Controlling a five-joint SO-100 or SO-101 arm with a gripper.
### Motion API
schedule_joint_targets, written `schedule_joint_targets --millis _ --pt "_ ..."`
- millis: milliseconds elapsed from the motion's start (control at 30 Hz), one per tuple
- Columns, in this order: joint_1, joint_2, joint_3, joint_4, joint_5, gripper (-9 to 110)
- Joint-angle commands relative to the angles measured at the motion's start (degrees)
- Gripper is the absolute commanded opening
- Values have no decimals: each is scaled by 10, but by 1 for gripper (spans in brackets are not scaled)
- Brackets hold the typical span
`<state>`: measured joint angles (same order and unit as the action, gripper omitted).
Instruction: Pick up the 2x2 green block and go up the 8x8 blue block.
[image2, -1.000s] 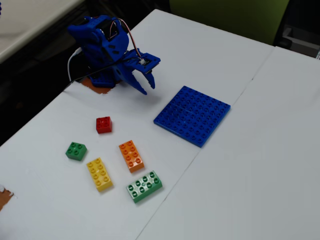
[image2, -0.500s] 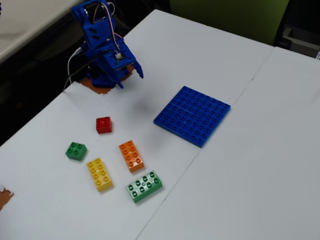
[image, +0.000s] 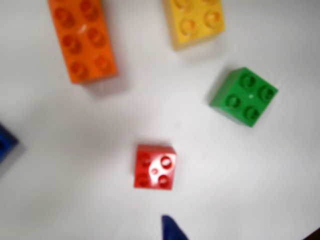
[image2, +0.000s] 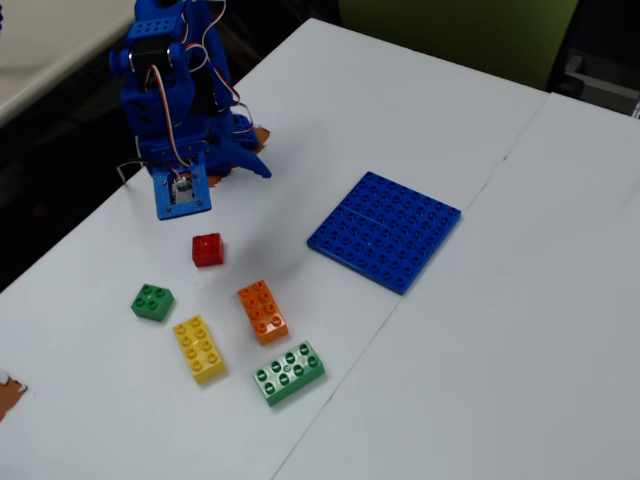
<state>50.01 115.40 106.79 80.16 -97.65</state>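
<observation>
The 2x2 green block (image2: 152, 301) lies on the white table, left of the other bricks; the wrist view shows it at the right (image: 244, 96). Over to the right in the fixed view, the 8x8 blue block (image2: 385, 230) rests flat. A blue sliver at the wrist view's left edge may be its corner. My gripper (image2: 252, 163) hangs at the back left, above and behind the red brick, well apart from the green block. It holds nothing. In the wrist view only one blue fingertip (image: 171, 229) shows, so the gap between the jaws is hidden.
A red brick (image2: 207, 249) (image: 155, 166) sits just below the gripper. An orange brick (image2: 263, 312) (image: 82, 40), a yellow brick (image2: 199, 348) (image: 195, 20) and a longer light-green brick (image2: 288, 372) lie near the green block. The table's left edge drops off close by.
The arm has swung left, away from the baseplate side, and the wrist has tipped down over the red brick. No brick has moved.
</observation>
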Motion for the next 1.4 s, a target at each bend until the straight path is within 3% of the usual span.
schedule_joint_targets --millis 0,200,533,667,1367 --pt "21 -76 -92 4 -11 52" --pt "100 -143 -98 -71 -44 51" --pt "141 -199 -106 -203 -81 50" --pt "149 -280 -272 -61 -82 50" --pt "172 -475 -419 -35 -59 41"
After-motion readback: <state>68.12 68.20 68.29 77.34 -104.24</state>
